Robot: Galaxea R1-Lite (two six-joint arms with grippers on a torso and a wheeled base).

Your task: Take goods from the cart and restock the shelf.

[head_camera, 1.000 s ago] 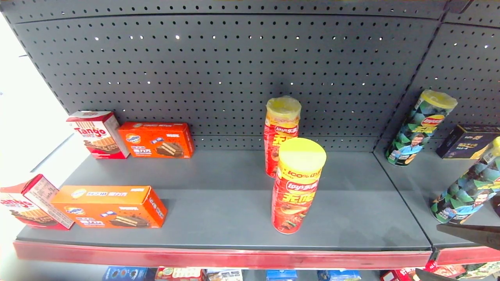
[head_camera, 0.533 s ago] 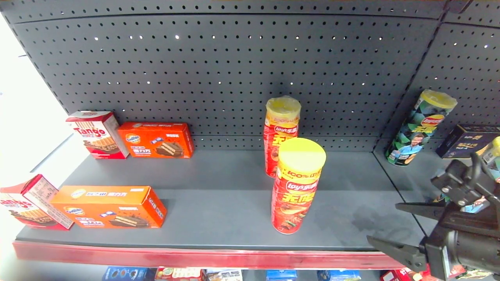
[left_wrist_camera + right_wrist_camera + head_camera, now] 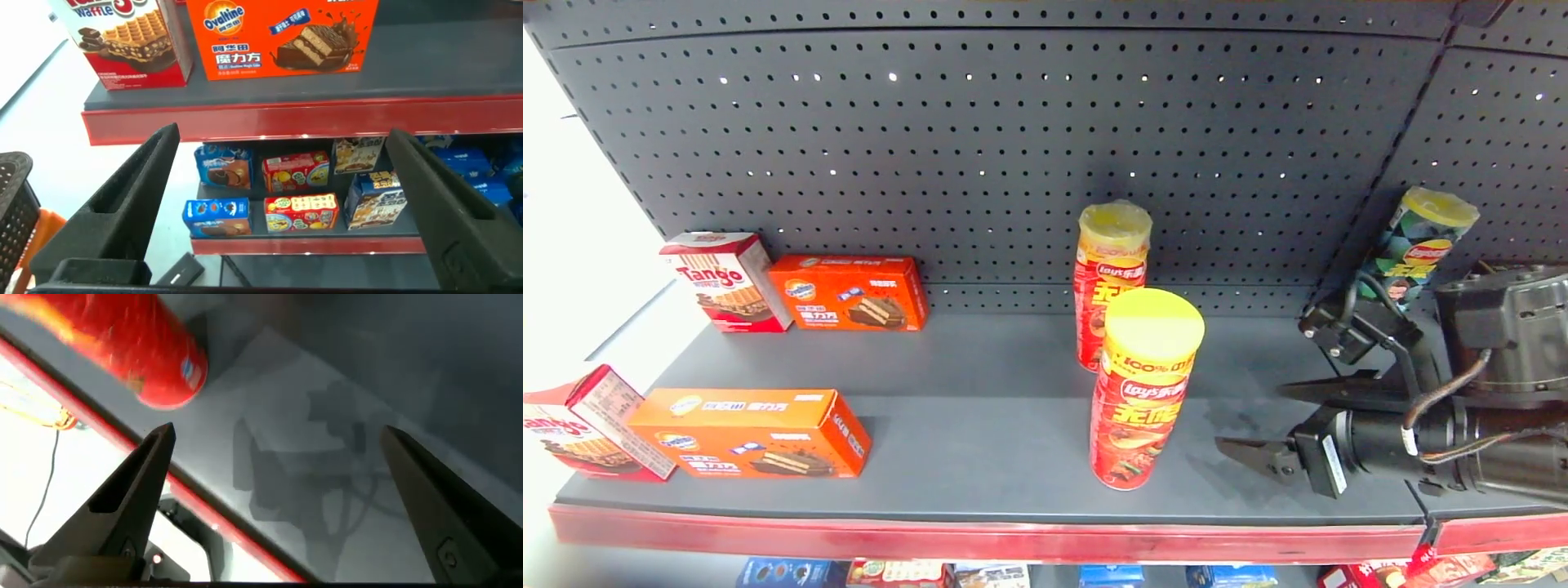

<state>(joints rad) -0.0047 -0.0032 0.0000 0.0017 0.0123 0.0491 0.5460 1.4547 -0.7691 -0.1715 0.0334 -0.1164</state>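
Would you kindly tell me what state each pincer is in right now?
Left pincer: open, holding nothing.
Right pincer: open, holding nothing.

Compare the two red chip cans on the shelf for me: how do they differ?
The front can stands nearer the front edge of the shelf; the back can stands close to the pegboard. The front can's yellow lid looks smooth and flat; the back can's looks crinkled. The front can hides part of the back can. Both are upright, red with yellow lids.
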